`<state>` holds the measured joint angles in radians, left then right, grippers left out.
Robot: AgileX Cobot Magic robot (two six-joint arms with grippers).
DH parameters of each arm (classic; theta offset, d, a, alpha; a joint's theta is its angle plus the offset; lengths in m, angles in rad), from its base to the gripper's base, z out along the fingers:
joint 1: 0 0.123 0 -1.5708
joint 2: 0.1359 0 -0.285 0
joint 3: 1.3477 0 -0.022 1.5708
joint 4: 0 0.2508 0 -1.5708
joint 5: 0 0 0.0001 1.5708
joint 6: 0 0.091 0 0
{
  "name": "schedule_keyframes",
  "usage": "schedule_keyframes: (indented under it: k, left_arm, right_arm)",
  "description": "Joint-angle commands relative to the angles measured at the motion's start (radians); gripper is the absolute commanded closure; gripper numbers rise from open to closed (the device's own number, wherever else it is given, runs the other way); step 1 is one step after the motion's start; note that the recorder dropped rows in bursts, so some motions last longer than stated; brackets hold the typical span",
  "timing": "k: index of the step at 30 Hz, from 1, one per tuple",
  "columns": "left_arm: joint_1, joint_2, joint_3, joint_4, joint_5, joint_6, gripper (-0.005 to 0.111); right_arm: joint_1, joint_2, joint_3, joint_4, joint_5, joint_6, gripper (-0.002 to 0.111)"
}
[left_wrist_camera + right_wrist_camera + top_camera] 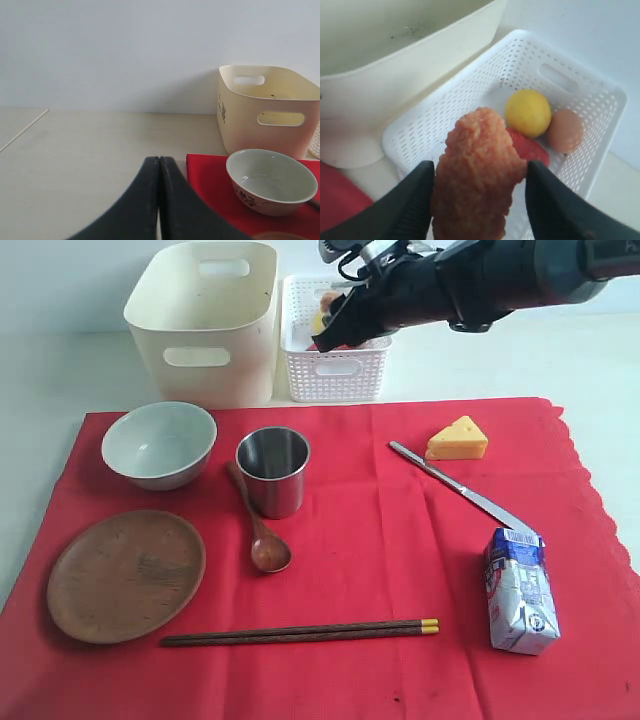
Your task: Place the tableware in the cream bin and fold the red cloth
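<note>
The red cloth (350, 540) lies spread flat on the table. On it are the pale bowl (160, 443), wooden plate (125, 575), steel cup (273, 470), wooden spoon (262, 530), chopsticks (300, 632) and knife (455, 485). The cream bin (205, 325) stands behind the cloth with nothing visible inside. My right gripper (480, 172) is shut on an orange breaded food piece (475, 170), held above the white basket (470, 100). My left gripper (159, 160) is shut and holds nothing, high over bare table beside the cloth's corner (210, 180), near the bowl (270, 180).
A cheese wedge (457, 440) and a blue-white milk carton (518, 590) sit on the right part of the cloth. The white lattice basket (335, 365) beside the bin holds a lemon (528, 112), an egg (565, 131) and a red sausage (530, 150).
</note>
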<state>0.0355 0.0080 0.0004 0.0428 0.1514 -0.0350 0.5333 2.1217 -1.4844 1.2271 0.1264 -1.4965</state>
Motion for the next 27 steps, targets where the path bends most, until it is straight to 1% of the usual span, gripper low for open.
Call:
schedule_keyframes:
  k: [1,6,14,19,23,27]
  left_arm:
    - [0.003,-0.003,0.000,-0.005,-0.004,0.000,0.107]
    - [0.003,-0.003,0.000,-0.005,-0.004,0.000,0.107]
    - [0.003,-0.003,0.000,-0.005,-0.004,0.000,0.107]
    - [0.003,-0.003,0.000,-0.005,-0.004,0.000,0.107]
    - [0.003,-0.003,0.000,-0.005,-0.004,0.000,0.107]
    - [0.003,-0.003,0.000,-0.005,-0.004,0.000,0.107]
  right_arm:
    - [0.001,0.070,-0.072,0.000,-0.030,-0.003,0.108]
    - [0.001,0.147,-0.134,0.003,-0.028,-0.003,0.108]
    - [0.001,0.148,-0.136,0.003,-0.028,-0.003,0.108]
    - [0.001,0.148,-0.136,0.078,-0.078,0.005,0.107]
    - [0.001,0.148,-0.136,0.170,-0.098,0.028,0.100]
    - [0.001,0.148,-0.136,0.194,-0.098,0.028,0.086]
